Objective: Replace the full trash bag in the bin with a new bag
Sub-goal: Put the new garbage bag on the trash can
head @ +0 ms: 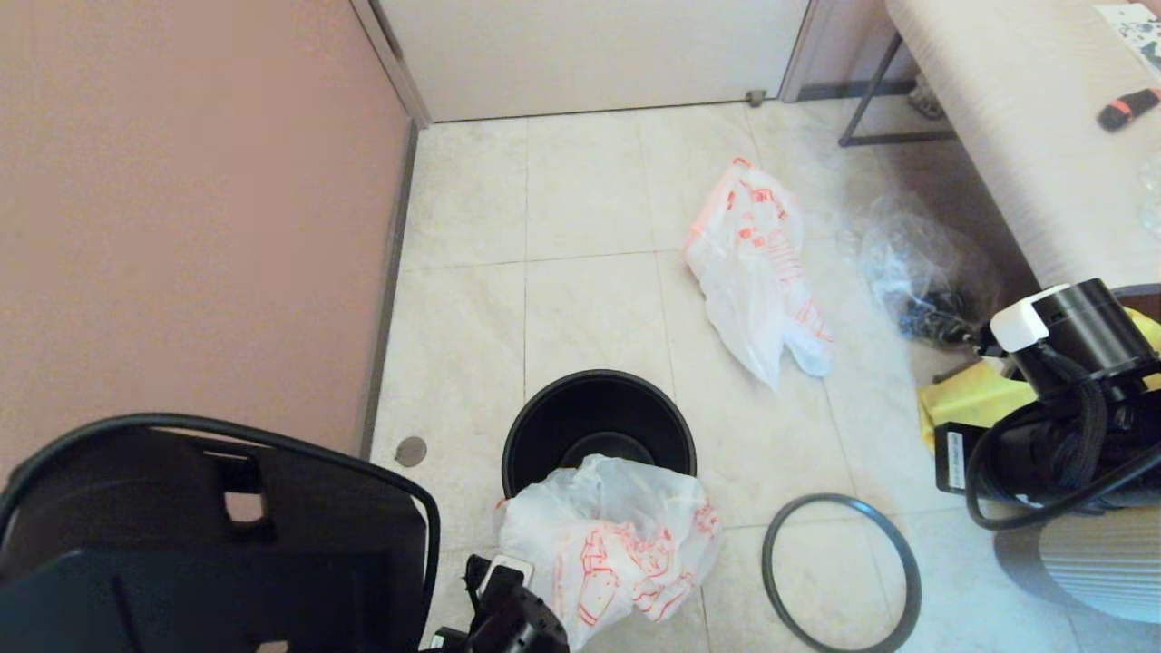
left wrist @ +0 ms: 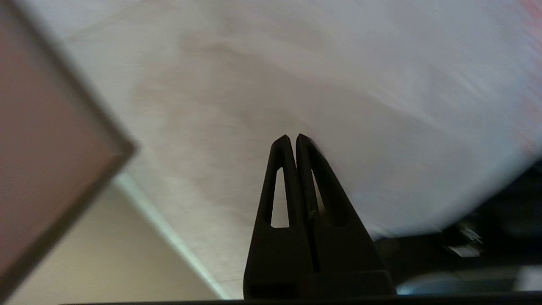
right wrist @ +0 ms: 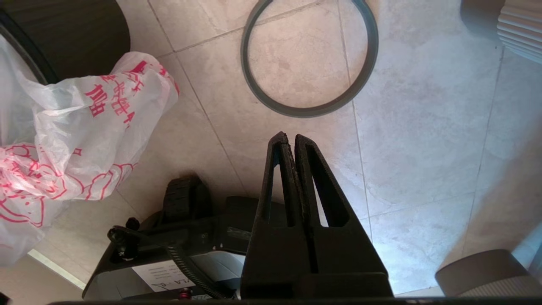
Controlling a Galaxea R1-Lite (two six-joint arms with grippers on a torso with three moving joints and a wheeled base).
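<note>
Two white plastic bags lie on the tiled floor (head: 590, 299): one with orange-red print (head: 612, 544) bunches against the near rim of the bin (head: 599, 426), draping over it, and another (head: 757, 272) sprawls farther off to the right. The bin stands open with nothing seen inside, and its dark grey hoop (head: 842, 573) lies flat on the floor to its near right, apart from it. A clear crinkled bag (head: 916, 272) sits far right beside a yellow bag (head: 970, 399). The left gripper (left wrist: 293, 142), jaws pressed together and holding nothing, hovers just beside the near bag. The right gripper (right wrist: 291, 140), jaws likewise together and holding nothing, hangs above the floor near the hoop.
</note>
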